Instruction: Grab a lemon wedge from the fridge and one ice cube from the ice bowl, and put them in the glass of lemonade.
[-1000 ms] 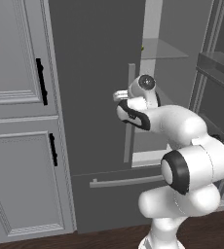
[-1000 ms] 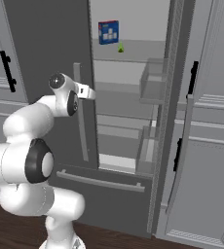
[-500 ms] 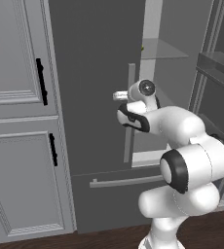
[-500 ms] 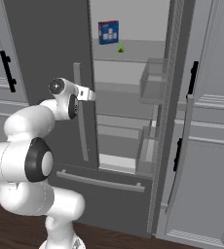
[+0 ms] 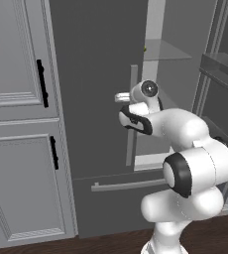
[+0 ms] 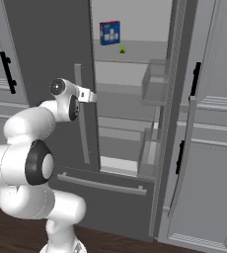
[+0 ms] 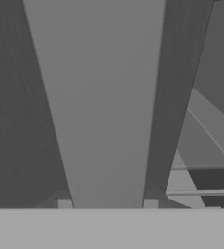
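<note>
Step in hand, by my read: getting hold of the long vertical grey bar handle [image 7: 104,97] on the left door of the tall dark grey double-door fridge [image 5: 91,64] so that door can swing wider. In the hand view the bar runs top to bottom through the centre of frame, w/ the two small finger tips [image 7: 65,204] of the tool [image 7: 107,204] flanking it at bottom centre, one per side; contact not clear, so can't tell if it's pinching the bar yet or just straddling it. To do it well: keep the bar centred betw. the tips, close squarely, then pull along the door's arc, not straight back, so the grip doesn't slide. The tiny yellow-green lemon wedge [image 6: 122,49] sits on an upper fridge shelf, upper centre of the right base view, just beside the blue carton [image 6: 109,33], well apart from the tool. Right door looks already open.
</note>
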